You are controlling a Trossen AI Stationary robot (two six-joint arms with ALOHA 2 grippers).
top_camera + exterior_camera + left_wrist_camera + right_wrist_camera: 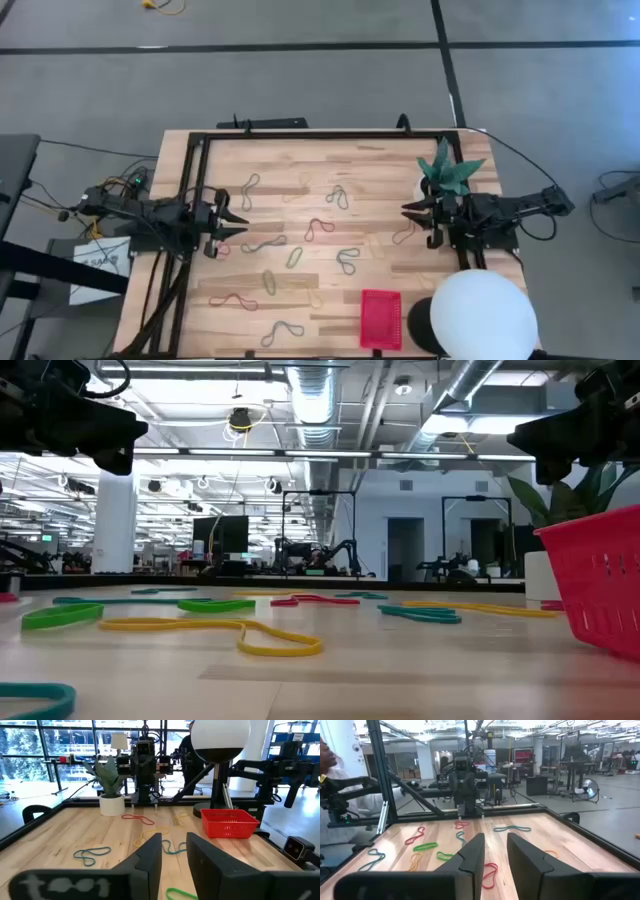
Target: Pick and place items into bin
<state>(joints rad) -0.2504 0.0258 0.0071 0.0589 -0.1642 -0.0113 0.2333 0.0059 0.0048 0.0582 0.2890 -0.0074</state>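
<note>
Red mesh marks the bin point(380, 319), standing at the bench's point(390, 160) near edge beside a white dome point(485, 315), with no loop visibly inside. Farther in, rubber-band loops point(320, 228) lie scattered flat over the wood, well apart, so each probably needs its own pinch. Either side, the left gripper point(240, 224) and right gripper point(408, 209) hover facing inward, fingers slightly spread, holding nothing. A potted plant point(447, 172) stands beyond.

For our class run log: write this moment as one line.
left gripper: open, idle | right gripper: open, idle | rubber bands: scattered | bin: empty
</note>
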